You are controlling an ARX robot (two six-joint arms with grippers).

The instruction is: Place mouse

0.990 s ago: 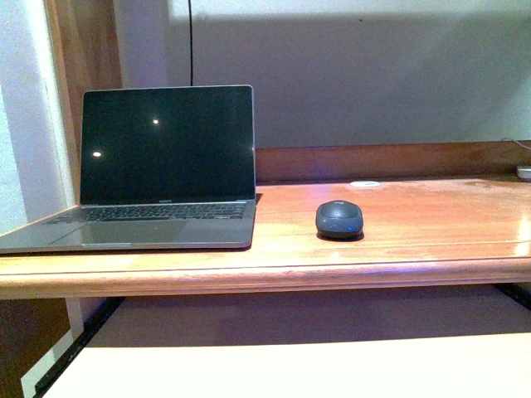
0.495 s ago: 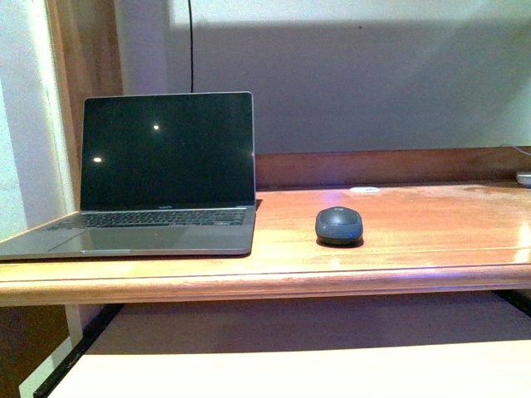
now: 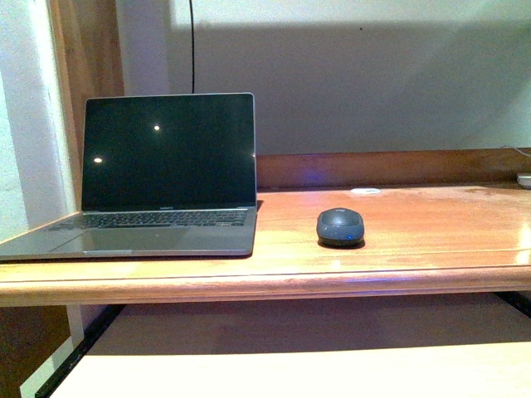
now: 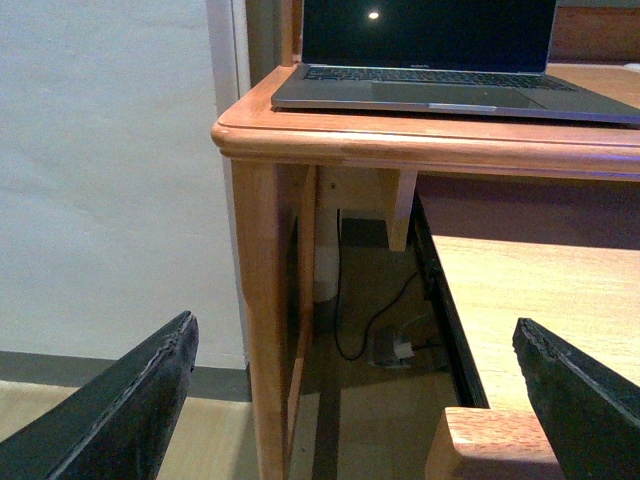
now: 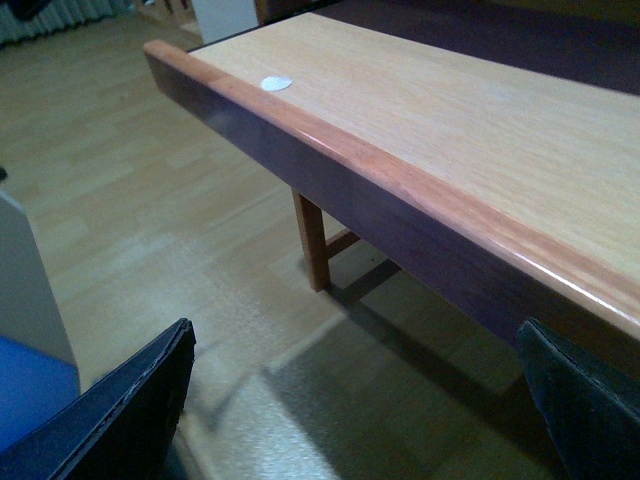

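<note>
The mouse (image 3: 339, 225), a small dark grey oval, rests on the wooden desk (image 3: 431, 240) just right of the open laptop (image 3: 166, 174), apart from it. Neither arm shows in the front view. In the left wrist view my left gripper (image 4: 360, 400) stands open below the desk's left front corner (image 4: 290, 135), nothing between its dark fingers (image 4: 140, 400); the laptop (image 4: 450, 60) lies on top above it. My right gripper (image 5: 355, 420) hangs open over the floor beside a pale wooden shelf (image 5: 450, 110), holding nothing. The mouse is out of both wrist views.
A small flat white disc (image 3: 365, 191) lies at the desk's back edge, behind the mouse. A pale pull-out shelf (image 3: 332, 365) juts out below the desk. Cables and a plug (image 4: 392, 348) lie under the desk by its leg (image 4: 262, 330). Another white disc (image 5: 276, 83) sits on the pale shelf.
The front view has shifted slightly, so laptop and mouse sit a little lower in the picture. The mouse keeps its place on the desk beside the laptop.
</note>
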